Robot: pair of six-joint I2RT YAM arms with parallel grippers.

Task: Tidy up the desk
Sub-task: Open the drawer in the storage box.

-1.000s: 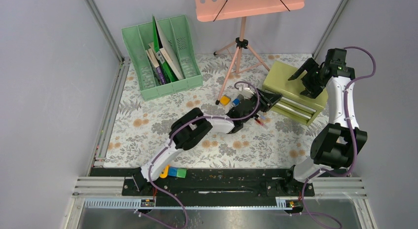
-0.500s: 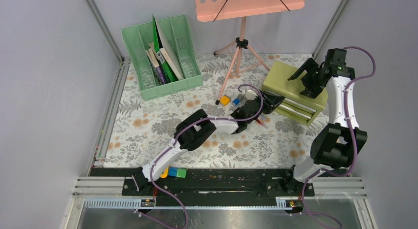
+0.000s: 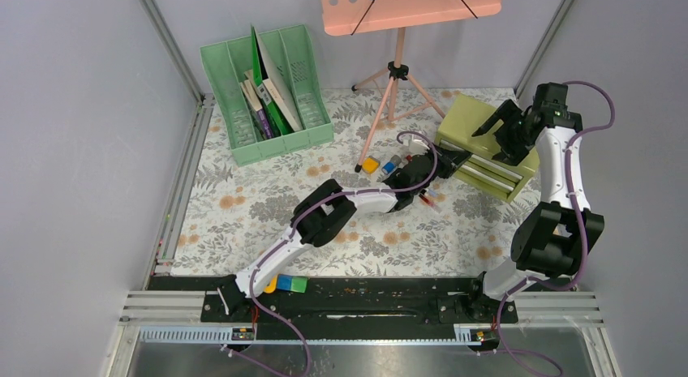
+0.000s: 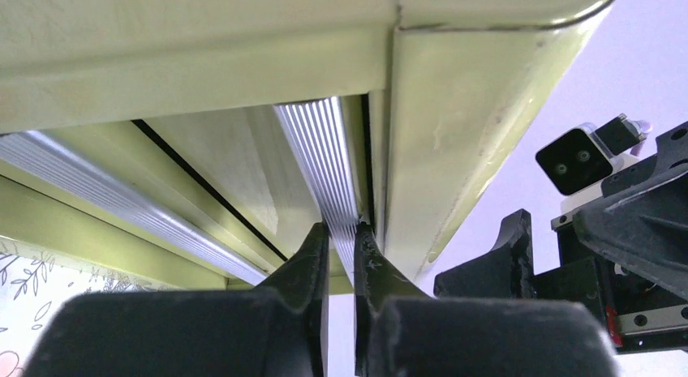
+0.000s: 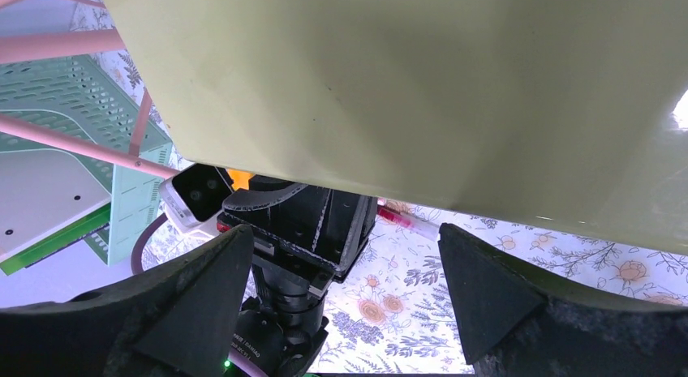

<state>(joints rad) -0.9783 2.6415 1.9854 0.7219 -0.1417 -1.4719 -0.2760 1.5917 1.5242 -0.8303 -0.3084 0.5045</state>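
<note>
My left pincer [image 4: 341, 231] is pinched tight on the silver handle [image 4: 320, 162] of a drawer in the olive drawer box [image 3: 464, 119] — its two black fingers squeeze the ribbed strip from both sides. My right pincer [image 5: 345, 235] is spread wide and grips nothing. It sits over the flat top of that same box (I cannot tell if it touches). The desk [image 3: 243, 223] lies under it all, with its pale cloth of grey leaves and orange flowers. The box stands at the far right of it and the green file rack [image 3: 284, 146] at the far left — a yellow block [image 3: 371, 164] and a blue block [image 3: 389, 166] lie just beside my left arm
</note>
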